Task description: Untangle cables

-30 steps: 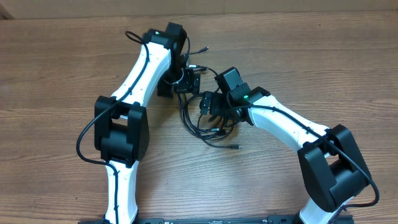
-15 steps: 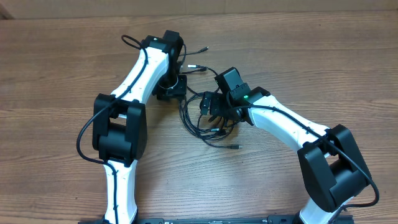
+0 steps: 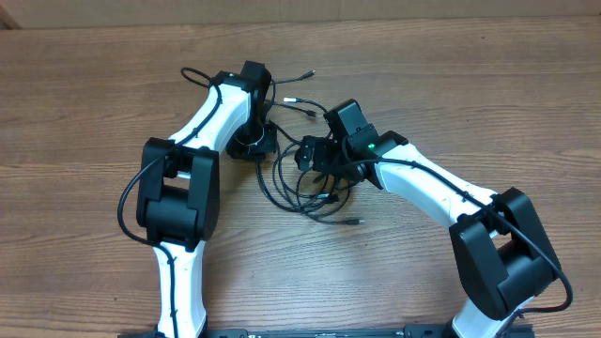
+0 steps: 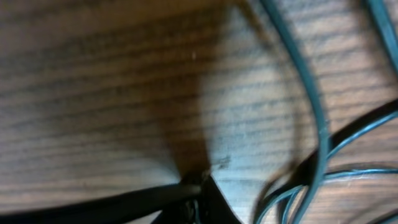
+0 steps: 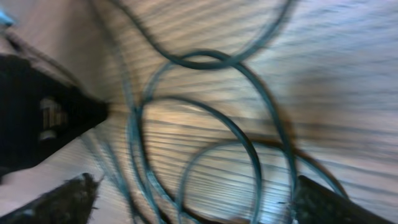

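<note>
Lying tangled on the bench (image 3: 470,94), the cables (image 3: 305,192) loop loosely. Right fingers (image 3: 317,160) stand wide apart over the loops. Farther back, left fingers (image 3: 252,143) are closed at the tangle's edge; whether on a cord, I cannot tell.

The cables (image 3: 299,188) lay in loose, overlapping loops on the table (image 3: 470,84), near its middle and between the two arms. The left gripper (image 3: 252,143) sat just left of the tangle, and the right gripper (image 3: 315,160) hung over its upper right edge. Three far plugs (image 3: 308,73) reached out behind the loops. One near plug (image 3: 355,222) lay in front, to the right.
</note>
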Controlling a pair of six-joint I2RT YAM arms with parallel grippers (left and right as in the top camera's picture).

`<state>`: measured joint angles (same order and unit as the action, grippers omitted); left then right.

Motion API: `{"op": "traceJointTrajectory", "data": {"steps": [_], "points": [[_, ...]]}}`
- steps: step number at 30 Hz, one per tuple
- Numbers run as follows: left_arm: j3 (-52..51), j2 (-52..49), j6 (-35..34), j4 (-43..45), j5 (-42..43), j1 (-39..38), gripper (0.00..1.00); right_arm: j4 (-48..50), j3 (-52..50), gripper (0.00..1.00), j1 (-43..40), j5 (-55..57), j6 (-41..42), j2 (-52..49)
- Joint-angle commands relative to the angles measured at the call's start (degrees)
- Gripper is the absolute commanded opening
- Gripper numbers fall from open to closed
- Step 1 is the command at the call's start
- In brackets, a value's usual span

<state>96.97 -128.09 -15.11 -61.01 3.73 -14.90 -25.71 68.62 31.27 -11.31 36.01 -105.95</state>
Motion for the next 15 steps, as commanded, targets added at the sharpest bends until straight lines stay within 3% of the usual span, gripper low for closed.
{"op": "traceJointTrajectory", "data": {"steps": [1, 6, 10, 12, 15], "points": [[-4.0, 0.2, -0.7, 1.6, -2.2, 0.4, 0.04, 2.5, -0.1, 0.88, 0.2, -4.7, -0.2, -0.5], [-6.2, 0.2, 0.6, 2.9, 0.1, 0.4, 0.04, 8.0, -0.1, 0.54, 0.7, -4.6, -2.6, -0.5], [-6.2, 0.2, 8.9, 3.9, 10.6, 0.2, 0.04, 11.6, -0.1, 0.2, 2.2, -2.7, -3.5, -0.5], [-6.2, 0.2, 10.4, 4.1, 13.5, 0.2, 0.04, 11.8, -0.1, 0.12, 2.8, -1.4, -3.5, -0.5], [-6.2, 0.2, 13.1, 4.3, 16.5, 0.2, 0.04, 11.7, -0.1, 0.12, 4.1, 0.0, -3.5, -0.7]]}}
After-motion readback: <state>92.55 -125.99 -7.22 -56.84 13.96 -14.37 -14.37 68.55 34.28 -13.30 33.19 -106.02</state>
